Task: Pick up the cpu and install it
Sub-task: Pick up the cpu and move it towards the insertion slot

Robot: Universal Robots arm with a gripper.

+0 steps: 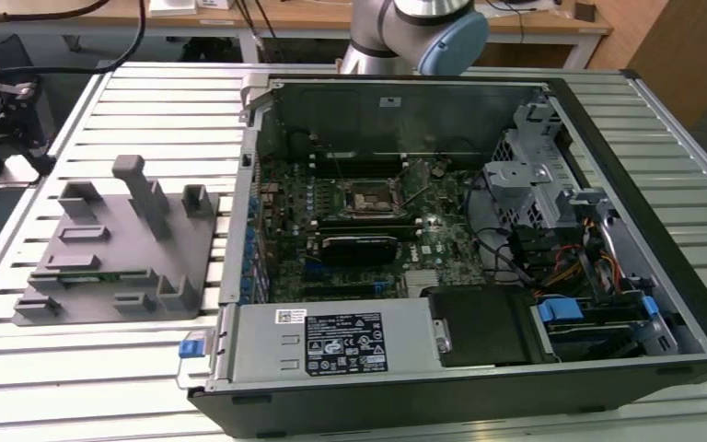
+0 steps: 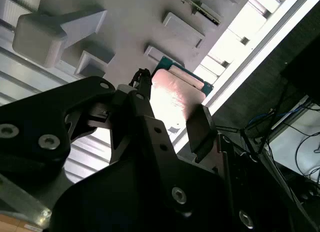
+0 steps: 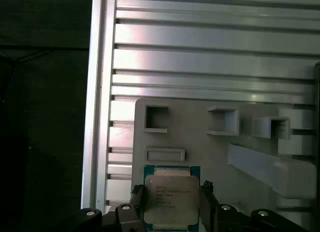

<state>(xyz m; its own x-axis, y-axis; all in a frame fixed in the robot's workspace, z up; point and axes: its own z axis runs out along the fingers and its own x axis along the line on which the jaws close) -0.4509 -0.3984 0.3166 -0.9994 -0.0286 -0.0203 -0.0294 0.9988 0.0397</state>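
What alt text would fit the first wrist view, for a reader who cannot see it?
The hand grips the cpu by two opposite edges, over a grey fixture with square pockets, on a slatted metal table.

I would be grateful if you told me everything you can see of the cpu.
The cpu is a small flat square chip: a pale silvery metal lid with faint print on a green board showing as a thin rim. In both wrist views the pincer clamps two opposite edges, over the grey plastic fixture; contact with it is unclear.
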